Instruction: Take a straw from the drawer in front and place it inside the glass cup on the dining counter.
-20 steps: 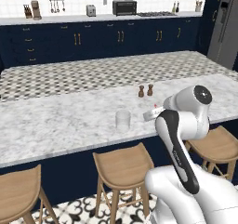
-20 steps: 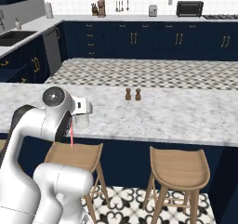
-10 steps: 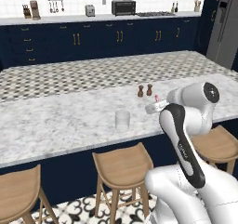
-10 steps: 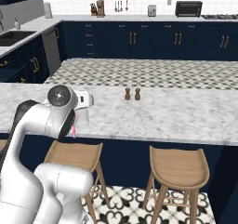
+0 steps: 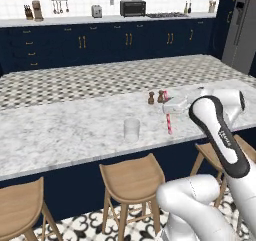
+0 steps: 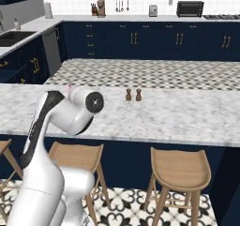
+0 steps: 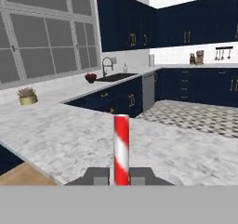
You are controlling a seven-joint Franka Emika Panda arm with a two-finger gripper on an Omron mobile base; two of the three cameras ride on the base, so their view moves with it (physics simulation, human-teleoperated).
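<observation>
My gripper (image 5: 168, 113) is shut on the red-and-white striped straw (image 5: 169, 124), which hangs nearly upright over the marble dining counter (image 5: 65, 130). The clear glass cup (image 5: 131, 129) stands on that counter, a short way left of the straw and apart from it. In the hand view the straw (image 7: 121, 146) sticks out straight between the two dark fingertips (image 7: 96, 176) of the gripper (image 7: 121, 177). From the right base view, a pink straw end (image 6: 69, 86) peeks above the arm, which hides the cup. The drawer is out of view.
Two small brown shakers (image 5: 155, 97) stand on the counter just behind the hand, also seen as shakers (image 6: 133, 94). Wooden stools (image 5: 131, 178) line the counter's near side. Navy cabinets, a sink (image 7: 114, 76) and a back counter with appliances lie beyond.
The hand has lifted and swung farther over the counter, carrying the straw from the counter's front edge to a spot right of the cup. The cup and shakers have stayed put.
</observation>
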